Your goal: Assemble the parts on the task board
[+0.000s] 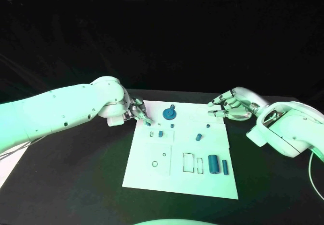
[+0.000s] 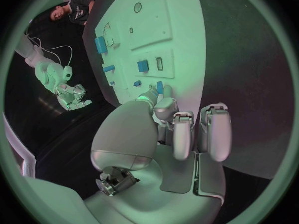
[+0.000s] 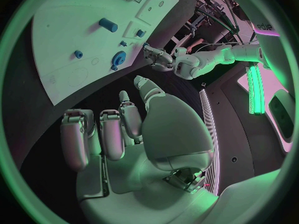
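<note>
L hand sits at the task board far-left corner, fingers pinching a small blue part at the board edge. On the board, from there rightward: blue round part near the far edge, small blue peg mid-board, two blue cylinders lying flat toward the near-right (slots beside them). R hand hovers by the board's far-right corner, fingers curled in, holding nothing.

Robotics lab: black table, white task board, dark backdrop, cables and equipment racks behind.
</note>
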`<state>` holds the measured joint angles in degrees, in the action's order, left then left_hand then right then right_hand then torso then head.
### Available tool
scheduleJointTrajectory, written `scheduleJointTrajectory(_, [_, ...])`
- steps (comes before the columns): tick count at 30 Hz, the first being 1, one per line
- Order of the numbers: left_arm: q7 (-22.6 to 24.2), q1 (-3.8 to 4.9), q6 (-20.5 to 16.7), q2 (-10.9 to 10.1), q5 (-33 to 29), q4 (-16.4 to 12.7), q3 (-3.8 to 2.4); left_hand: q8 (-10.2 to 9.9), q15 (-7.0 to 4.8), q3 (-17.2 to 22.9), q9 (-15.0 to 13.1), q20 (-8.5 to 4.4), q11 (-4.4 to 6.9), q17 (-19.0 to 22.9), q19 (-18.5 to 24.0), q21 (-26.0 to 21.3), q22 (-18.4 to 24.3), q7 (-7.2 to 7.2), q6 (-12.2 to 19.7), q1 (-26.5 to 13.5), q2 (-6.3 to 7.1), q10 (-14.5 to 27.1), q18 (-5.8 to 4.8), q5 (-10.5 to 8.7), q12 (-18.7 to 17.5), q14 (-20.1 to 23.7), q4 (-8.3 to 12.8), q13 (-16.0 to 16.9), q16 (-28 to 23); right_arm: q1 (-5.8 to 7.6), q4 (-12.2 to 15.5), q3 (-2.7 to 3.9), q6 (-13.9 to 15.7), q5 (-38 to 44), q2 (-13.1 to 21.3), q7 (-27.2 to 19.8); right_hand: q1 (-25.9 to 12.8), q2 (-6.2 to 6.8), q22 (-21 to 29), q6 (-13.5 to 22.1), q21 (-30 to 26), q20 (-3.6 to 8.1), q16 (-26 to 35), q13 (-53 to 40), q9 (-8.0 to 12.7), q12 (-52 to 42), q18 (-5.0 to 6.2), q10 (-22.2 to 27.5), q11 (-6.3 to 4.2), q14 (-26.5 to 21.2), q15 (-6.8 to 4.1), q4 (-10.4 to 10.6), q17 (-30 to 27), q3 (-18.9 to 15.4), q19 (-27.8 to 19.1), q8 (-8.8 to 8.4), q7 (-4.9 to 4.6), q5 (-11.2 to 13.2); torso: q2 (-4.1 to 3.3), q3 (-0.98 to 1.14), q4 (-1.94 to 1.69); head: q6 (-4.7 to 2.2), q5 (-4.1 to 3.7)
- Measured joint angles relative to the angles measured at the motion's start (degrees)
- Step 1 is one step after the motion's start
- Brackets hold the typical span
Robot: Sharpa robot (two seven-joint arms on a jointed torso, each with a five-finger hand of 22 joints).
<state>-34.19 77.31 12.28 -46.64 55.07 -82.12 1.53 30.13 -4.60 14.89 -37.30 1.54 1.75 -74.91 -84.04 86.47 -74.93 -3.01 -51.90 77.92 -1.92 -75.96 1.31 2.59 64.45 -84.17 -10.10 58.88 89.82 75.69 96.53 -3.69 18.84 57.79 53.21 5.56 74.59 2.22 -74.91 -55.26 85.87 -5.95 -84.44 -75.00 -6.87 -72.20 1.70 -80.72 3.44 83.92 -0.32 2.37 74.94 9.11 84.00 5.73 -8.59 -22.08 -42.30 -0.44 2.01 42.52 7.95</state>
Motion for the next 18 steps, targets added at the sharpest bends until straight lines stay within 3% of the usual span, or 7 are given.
scheduleJointTrajectory(8, [1.5,-1.78,-3.5,-2.1,1.6,-4.2,0.02,0.0,0.00,1.7,-0.1,0.00,0.02,0.0,0.0,0.0,0.0,0.07,-0.1,-0.6,0.75,-0.4,0.01,-0.04,0.0,0.0,0.2,0.0,0.0,-0.02,-0.1,-0.02,-0.1,-0.1,0.0,0.0,0.0,0.00,0.0,0.0,0.0,0.00,0.0,0.0,0.0,0.0,0.00,0.0,0.00,0.0,0.00,0.0,0.0,0.0,0.0,0.00,0.00,0.0,-0.01,-0.04,-0.01,0.10,0.14])
scheduleJointTrajectory(18, [2.7,-3.54,-5.2,-2.1,6.9,-5.7,0.04,0.0,0.00,3.3,-1.3,0.00,0.04,0.0,0.0,0.2,0.0,0.07,-0.1,-0.7,1.99,-0.5,0.00,-0.14,0.0,0.0,0.0,0.0,0.0,-0.07,-0.1,-0.04,-0.2,-0.2,-0.2,0.0,0.0,0.00,0.0,0.0,0.0,0.00,0.0,0.0,0.0,0.0,0.00,0.0,0.00,0.0,0.00,0.0,0.0,0.0,0.0,0.00,0.00,0.0,-0.04,-0.02,0.05,0.34,0.23])
